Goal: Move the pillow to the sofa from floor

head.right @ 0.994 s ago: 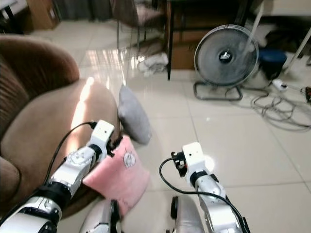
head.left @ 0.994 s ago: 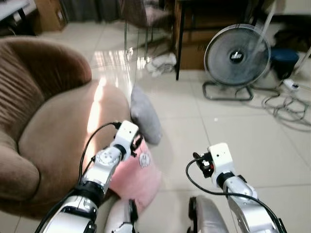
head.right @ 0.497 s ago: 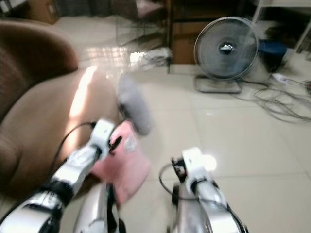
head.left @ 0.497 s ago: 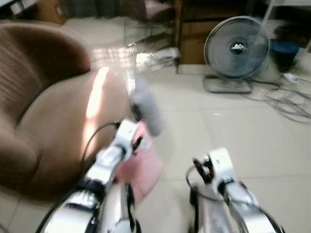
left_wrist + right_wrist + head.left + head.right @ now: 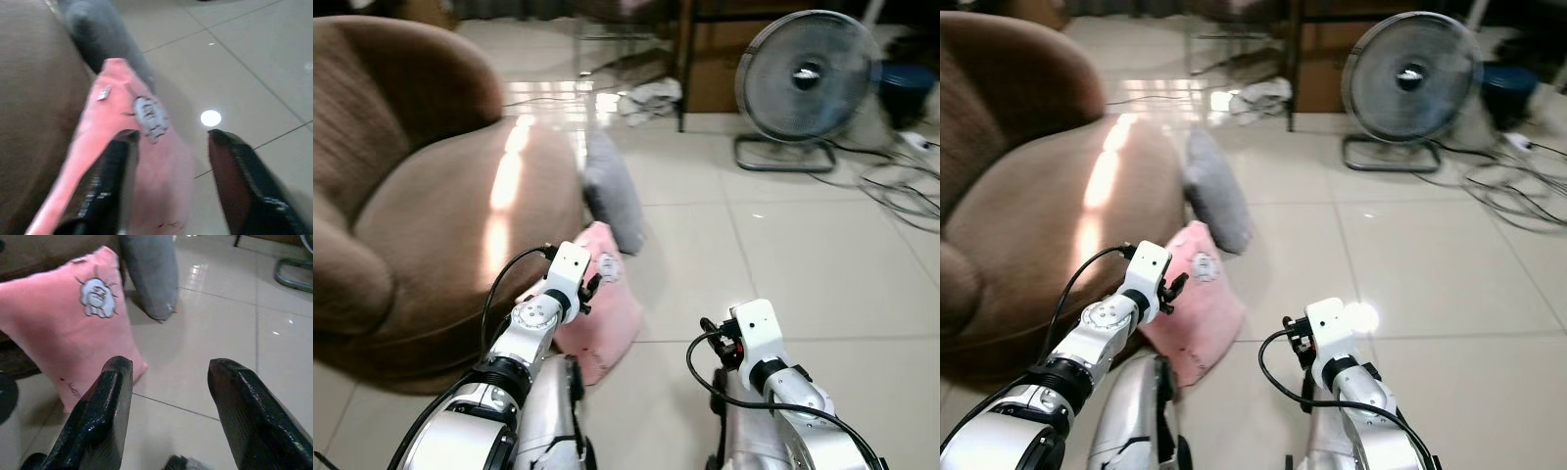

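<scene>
Clearly the biggest thing here is the rounded brown fabric sofa, one of it, with two pillows leaning against its front edge on the pale tiled floor. One is a soft pink square pillow with a small grey patch, standing tilted on the tiles — the other a grey oval pillow just behind it, touching it. One round pedestal fan stands well apart across the room.

Two grippers show. The left gripper hangs just above the pink pillow, its fingers spread wide and holding nothing, one finger over the fabric and the other over bare tile. The right gripper is also spread wide and empty, aimed at the floor beside the pillow.

My worry — with the pillow tilted and soft, a closing pinch may catch only a fold, so it slips out while being lifted. It could also drag the grey pillow along, since they touch.
</scene>
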You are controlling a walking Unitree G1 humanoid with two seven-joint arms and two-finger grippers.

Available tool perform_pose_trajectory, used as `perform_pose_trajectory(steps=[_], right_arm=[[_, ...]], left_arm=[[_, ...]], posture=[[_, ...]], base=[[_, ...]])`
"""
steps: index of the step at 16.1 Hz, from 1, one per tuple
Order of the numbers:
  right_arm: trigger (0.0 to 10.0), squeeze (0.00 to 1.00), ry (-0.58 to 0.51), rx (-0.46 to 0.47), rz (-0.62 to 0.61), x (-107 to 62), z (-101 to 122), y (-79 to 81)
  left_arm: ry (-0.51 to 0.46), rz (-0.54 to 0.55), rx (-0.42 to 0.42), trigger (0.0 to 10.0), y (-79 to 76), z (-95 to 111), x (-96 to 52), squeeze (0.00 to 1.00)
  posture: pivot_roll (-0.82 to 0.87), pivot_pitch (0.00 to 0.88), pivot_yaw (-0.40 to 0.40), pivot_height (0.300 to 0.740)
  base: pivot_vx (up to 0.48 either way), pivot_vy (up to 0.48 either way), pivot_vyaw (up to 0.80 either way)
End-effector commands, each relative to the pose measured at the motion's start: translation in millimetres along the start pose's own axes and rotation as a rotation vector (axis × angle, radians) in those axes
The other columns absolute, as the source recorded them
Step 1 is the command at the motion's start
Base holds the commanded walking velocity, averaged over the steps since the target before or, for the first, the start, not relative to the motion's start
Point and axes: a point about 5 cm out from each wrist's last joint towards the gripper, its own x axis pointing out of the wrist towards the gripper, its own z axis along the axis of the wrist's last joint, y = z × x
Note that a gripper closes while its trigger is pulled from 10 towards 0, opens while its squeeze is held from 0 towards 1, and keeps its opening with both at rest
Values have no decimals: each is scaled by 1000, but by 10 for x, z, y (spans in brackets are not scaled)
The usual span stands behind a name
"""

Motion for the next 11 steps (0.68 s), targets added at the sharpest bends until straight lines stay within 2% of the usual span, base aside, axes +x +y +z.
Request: perform_pose_trajectory(steps=[1, 4, 6, 8, 10, 11], right_arm=[[10000, 0, -12, -9, 5, -17, 28, 2], [10000, 0, -41, -12, 5, -59, 48, 23], [10000, 0, -79, -7, 24, -101, 134, 47], [10000, 0, -97, -45, 82, -162, 216, 115], [10000, 0, -126, -44, 124, -238, 284, 178], [10000, 0, -185, -52, 184, -299, 424, 247]], left_arm=[[4, 15, -24, 10000, 64, 25, 11, 1000], [53, 53, 26, 10000, 143, 76, 45, 1000], [50, 105, 20, 10000, 243, 157, 54, 1000], [67, 137, 41, 10000, 360, 201, 43, 1000], [83, 158, 45, 10000, 420, 187, 25, 1000], [95, 200, 22, 10000, 504, 183, 2, 1000]], posture=[[-76, 69, 67, 543], [-83, 93, 73, 543], [-107, 143, 96, 543], [-153, 206, 102, 543], [-172, 243, 87, 543], [-179, 272, 72, 543]], base=[[0, 0, 0], [0, 0, 0], [0, 0, 0], [0, 0, 0], [0, 0, 0], [0, 0, 0]])
